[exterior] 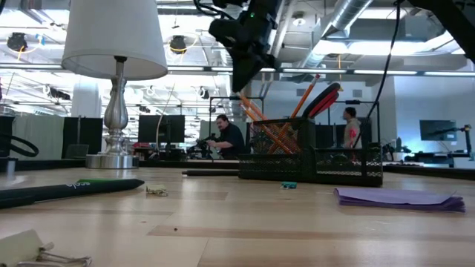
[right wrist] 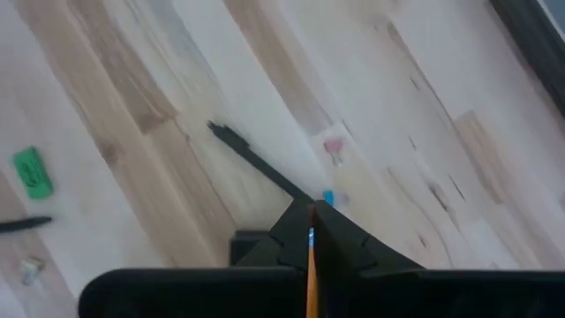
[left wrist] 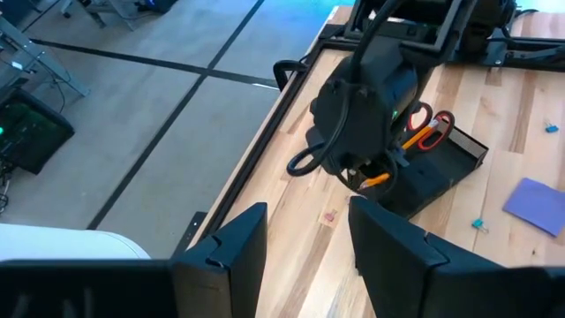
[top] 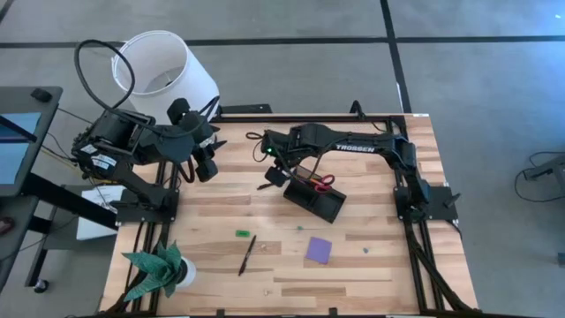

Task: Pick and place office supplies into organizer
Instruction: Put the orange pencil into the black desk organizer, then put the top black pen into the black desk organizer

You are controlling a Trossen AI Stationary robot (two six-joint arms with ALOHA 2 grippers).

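Note:
The black organizer [top: 320, 200] sits mid-table and holds red-handled scissors [top: 325, 183] and orange pencils [exterior: 276, 133] that lean out of its taller section. My right gripper [top: 275, 174] hovers over the organizer's left end, shut on an orange pencil. Flat on the wood near the front edge are a black pen [top: 247, 254], a green piece [top: 243, 233] and a purple note pad [top: 319, 249]. Another black pen [right wrist: 256, 163] lies beside the organizer. My left gripper [left wrist: 309, 238] is open and raised over the table's left far part, touching nothing. My right gripper [right wrist: 311, 216] pinches an orange pencil [right wrist: 311, 261] between its two fingers. The fingers come from above, pointing down, and the pencil runs along them. In the left wrist view a short piece of the pencil [left wrist: 378, 179] shows below the fingertips, just above the organizer [left wrist: 433, 168].
A lamp with a white shade [top: 163, 66] stands at the far left corner. A green paper plant [top: 159, 269] stands at the near left corner. A small blue bit [top: 366, 250] lies right of the note pad. People stand in the room beyond the table [exterior: 226, 137].

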